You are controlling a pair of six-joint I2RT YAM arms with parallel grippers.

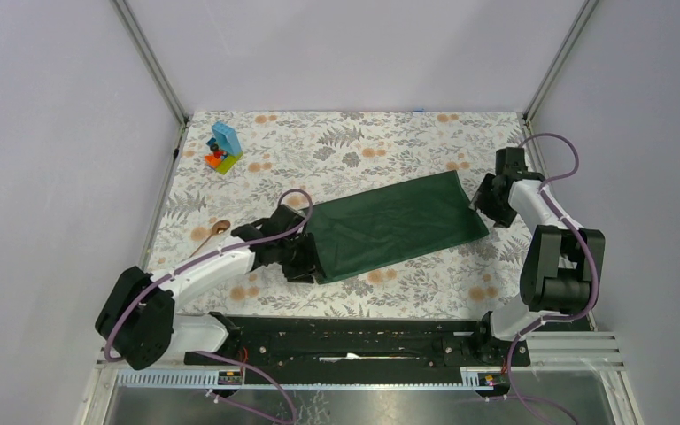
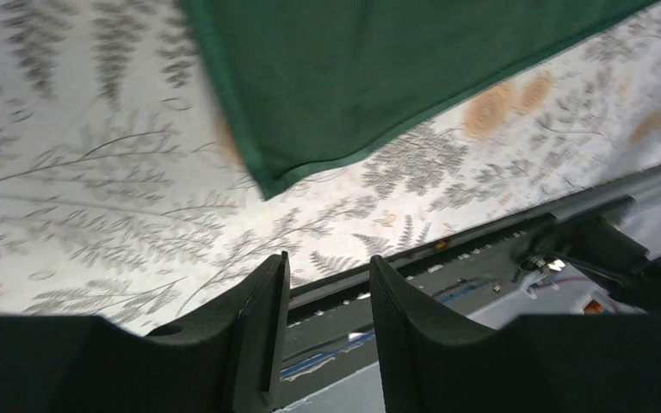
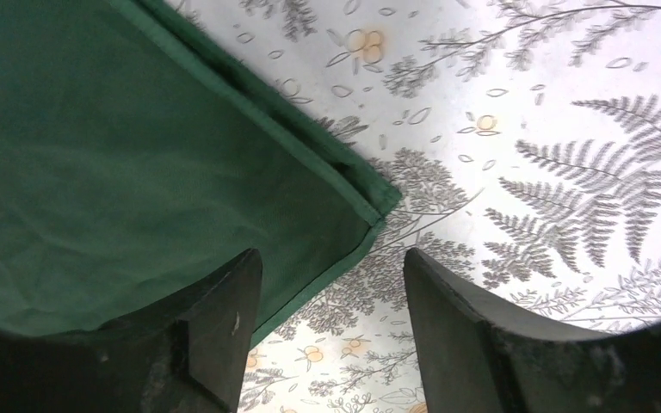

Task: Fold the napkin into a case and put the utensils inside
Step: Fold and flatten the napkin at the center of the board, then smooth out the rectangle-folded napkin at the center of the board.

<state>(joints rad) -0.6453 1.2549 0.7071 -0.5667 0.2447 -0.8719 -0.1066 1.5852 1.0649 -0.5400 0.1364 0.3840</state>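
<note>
The left hand [image 2: 327, 262] stands with its fingers apart and nothing between them, just short of the near-left corner of the napkin [image 1: 390, 226]. The right hand [image 3: 331, 258], its fingers likewise spread and gripping nothing, hangs over the cloth's far-right corner. We see the dark green napkin folded into a long, flat band that lies slantwise across the middle of the table [image 1: 363, 142], its near end toward the left arm and its far end toward the right. From the right wrist we make out a stitched hem running to the corner, with one finger over the cloth and the other over bare covering; whether either touches the fabric we cannot tell. The left wrist view is a little blurred, but the corner there lies flat beyond the fingertips. One utensil [image 1: 211, 237], a brown-tinted spoon, rests on the table left of the napkin, beside the left arm and apart from the cloth. A colourful toy block stack [image 1: 223, 148] sits near the far-left corner, well apart from the napkin. The table wears a floral grey-and-orange covering, and a black rail [image 1: 363, 341] runs along its near edge between the two arm bases.
</note>
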